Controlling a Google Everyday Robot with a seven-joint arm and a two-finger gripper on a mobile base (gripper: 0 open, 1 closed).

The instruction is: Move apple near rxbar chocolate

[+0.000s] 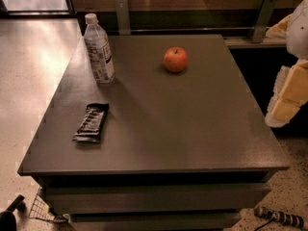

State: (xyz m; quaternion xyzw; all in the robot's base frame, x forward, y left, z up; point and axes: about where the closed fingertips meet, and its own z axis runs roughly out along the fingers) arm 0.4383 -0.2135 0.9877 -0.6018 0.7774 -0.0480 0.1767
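Observation:
A round red-orange apple (175, 59) sits on the dark grey table (192, 129), towards the back and a little right of centre. The rxbar chocolate (91, 122), a flat black wrapper with pale lettering, lies near the table's left front edge, well apart from the apple. My gripper (287, 102), white and pale yellow, hangs at the right edge of the view, beyond the table's right side, away from both objects and holding nothing that I can see.
A clear plastic water bottle (99, 49) with a white cap stands upright at the back left of the table. A ledge and metal posts (263, 18) run behind the table. Pale floor lies to the left; small items lie on the floor at the front corners.

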